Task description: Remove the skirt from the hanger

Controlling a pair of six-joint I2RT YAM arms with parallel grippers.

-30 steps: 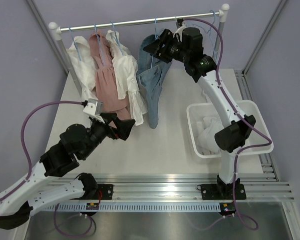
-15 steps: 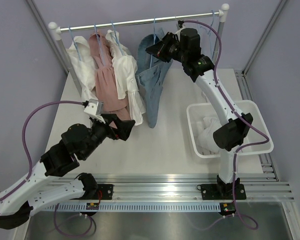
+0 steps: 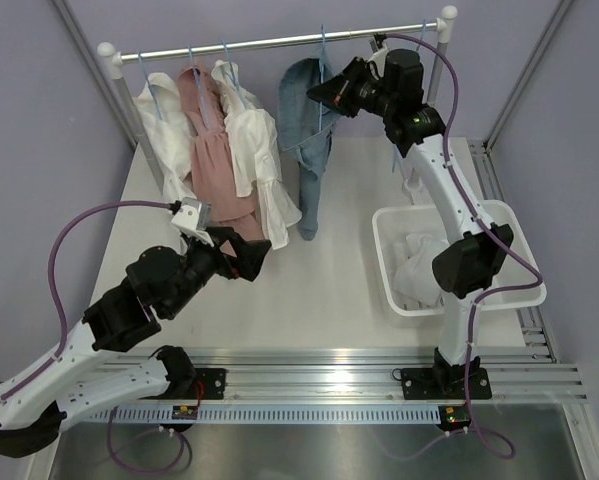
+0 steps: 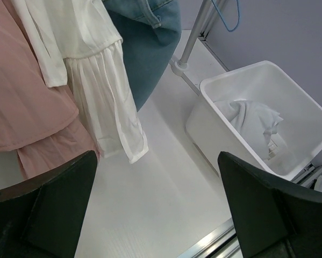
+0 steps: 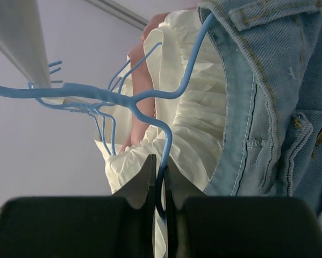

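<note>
The skirt [image 3: 309, 130] is blue denim and hangs from a light-blue wire hanger [image 3: 322, 45] on the rail. In the right wrist view its waistband [image 5: 279, 107] fills the right side. My right gripper [image 3: 324, 93] is up at the rail, just right of the skirt's top. Its jaws [image 5: 159, 167] are shut on the hanger's wire [image 5: 166, 140]. My left gripper [image 3: 259, 250] hovers high over the table, in front of the lower parts of the hanging clothes, open and with nothing in it [image 4: 157, 156]. The skirt's lower part [image 4: 144, 48] shows at the top of the left wrist view.
A white blouse [image 3: 254, 150], a pink dress [image 3: 209, 150] and another white garment [image 3: 164, 120] hang left of the skirt on the rail [image 3: 259, 44]. A white bin [image 3: 524, 250] holding white cloth stands at the right. A rack post [image 4: 190, 43] rises beside the bin [image 4: 204, 86].
My right gripper closed on the hanger wire and shifted right along the rail; the skirt followed and now hangs narrower. The left arm has barely moved.
</note>
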